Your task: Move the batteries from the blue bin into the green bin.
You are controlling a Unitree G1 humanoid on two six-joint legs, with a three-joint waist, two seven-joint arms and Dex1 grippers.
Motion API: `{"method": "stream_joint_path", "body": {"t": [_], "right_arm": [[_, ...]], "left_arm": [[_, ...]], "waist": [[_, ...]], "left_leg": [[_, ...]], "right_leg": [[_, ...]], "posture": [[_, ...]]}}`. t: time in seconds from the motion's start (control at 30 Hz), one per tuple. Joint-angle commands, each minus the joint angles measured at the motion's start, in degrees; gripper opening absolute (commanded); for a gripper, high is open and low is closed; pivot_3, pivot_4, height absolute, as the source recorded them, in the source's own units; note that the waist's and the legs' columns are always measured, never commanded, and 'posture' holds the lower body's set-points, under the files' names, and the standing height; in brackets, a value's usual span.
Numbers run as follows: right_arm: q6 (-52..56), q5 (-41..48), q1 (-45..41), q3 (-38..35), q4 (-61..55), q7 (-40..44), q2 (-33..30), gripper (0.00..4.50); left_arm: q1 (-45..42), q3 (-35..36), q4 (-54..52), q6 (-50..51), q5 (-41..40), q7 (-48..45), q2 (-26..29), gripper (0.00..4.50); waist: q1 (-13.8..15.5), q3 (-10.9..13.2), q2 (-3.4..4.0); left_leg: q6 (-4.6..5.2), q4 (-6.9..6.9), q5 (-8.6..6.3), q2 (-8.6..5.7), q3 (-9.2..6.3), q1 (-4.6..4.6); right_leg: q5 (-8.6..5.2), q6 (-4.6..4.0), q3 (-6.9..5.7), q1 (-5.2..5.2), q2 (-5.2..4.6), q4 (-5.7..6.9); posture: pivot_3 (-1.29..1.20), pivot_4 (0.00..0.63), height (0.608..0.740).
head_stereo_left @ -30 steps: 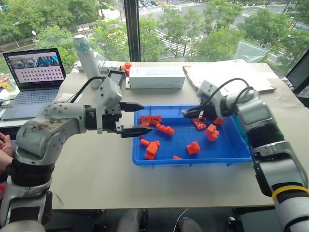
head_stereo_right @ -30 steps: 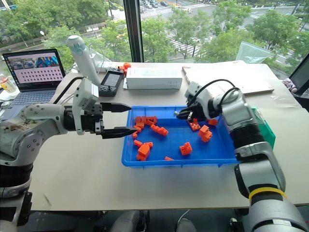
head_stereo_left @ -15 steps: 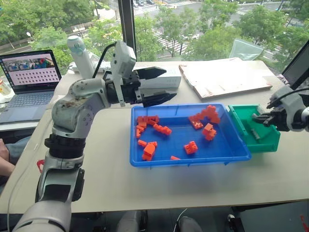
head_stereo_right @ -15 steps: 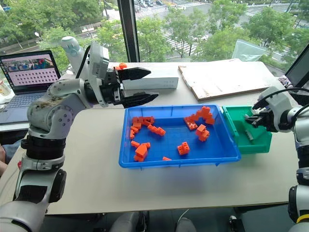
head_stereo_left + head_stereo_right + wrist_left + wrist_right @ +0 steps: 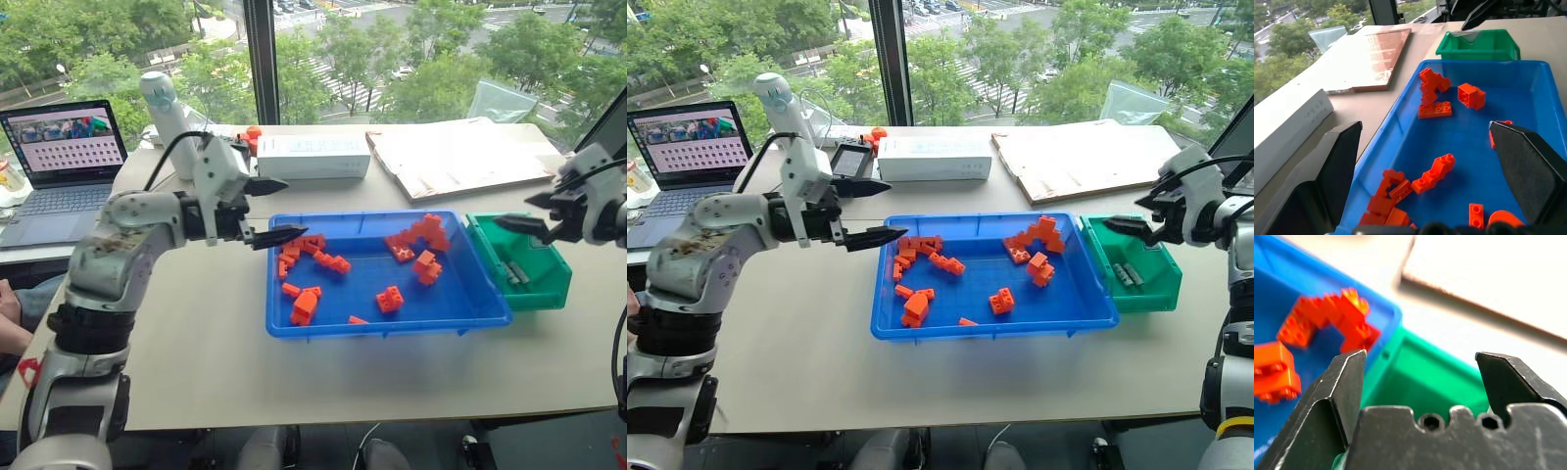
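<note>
The blue bin (image 5: 451, 308) sits mid-table holding several orange bricks (image 5: 306, 304); I see no batteries among them. To its right stands the green bin (image 5: 1161, 284), with small grey batteries (image 5: 1125, 275) lying on its floor. My right gripper (image 5: 1129, 211) hovers open just above the green bin, nothing between its fingers; in the right wrist view the green bin (image 5: 1420, 382) lies past that gripper (image 5: 1420, 355). My left gripper (image 5: 294, 207) is open and empty at the blue bin's left end, pointing across it. The left wrist view shows that gripper (image 5: 1424, 128) over the blue bin (image 5: 1528, 98).
A white box (image 5: 313, 155), a white cylinder (image 5: 168, 113) and a small handheld device (image 5: 850, 157) stand behind the blue bin. A flat board (image 5: 460, 157) lies at the back right. A laptop (image 5: 64, 147) sits far left, with a person's hand (image 5: 8, 318) at the left edge.
My right gripper carried across from the blue bin to the green bin and opened there. My left arm swung up toward the white box and came back to the blue bin's left end.
</note>
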Motion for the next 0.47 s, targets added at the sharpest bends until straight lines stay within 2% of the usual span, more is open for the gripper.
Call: {"method": "stream_joint_path", "body": {"t": [0.03,0.17,0.27,0.37,0.47], "right_arm": [[0.94,7.67,6.92,-6.16,-12.45,0.62,2.77,4.19],[7.76,14.88,18.29,-9.8,-28.9,0.17,5.0,4.19],[7.64,16.15,23.6,-9.78,-36.27,-1.57,6.23,4.19],[6.92,15.97,27.36,-7.88,-39.24,-1.23,6.12,4.19],[6.0,15.33,27.02,-6.42,-38.6,-1.52,6.13,4.19]], "left_arm": [[6.19,7.95,-5.07,4.22,-4.16,3.36,1.65,4.5],[17.31,13.81,-11.23,7.28,-5.51,7.45,2.45,4.5],[23.16,12.97,-14.18,5.67,-1.92,8.52,4.45,4.5],[23.78,12.56,-15.38,6.87,-2.88,10.56,3.7,4.5],[22.37,12.33,-15.51,8.65,-5.93,10.58,2.87,4.5]], "waist": [[0.06,-0.01,-0.01],[0.39,-0.03,-0.05],[0.76,-0.02,-0.04],[1.2,-0.03,-0.04],[1.39,-0.03,-0.04]], "left_leg": [[0.02,0.03,0.0,0.01,0.0,0.0],[0.27,-0.04,0.06,-0.04,-0.03,-0.01],[0.18,0.02,-0.05,-0.05,0.0,0.01],[0.04,0.02,-0.2,-0.13,0.02,0.16],[0.16,-0.08,-0.29,-0.15,0.03,0.17]], "right_leg": [[0.01,0.02,0.0,0.04,0.0,-0.02],[0.03,0.05,-0.02,0.14,-0.14,-0.02],[0.04,0.08,-0.02,0.0,-0.28,0.05],[0.13,0.21,-0.05,0.08,-0.45,0.08],[0.48,0.25,-0.03,0.02,-0.49,-0.1]], "posture": [[0.0,0.15,0.74],[0.0,0.15,0.74],[0.0,0.15,0.74],[0.0,0.15,0.74],[0.0,0.15,0.74]]}}
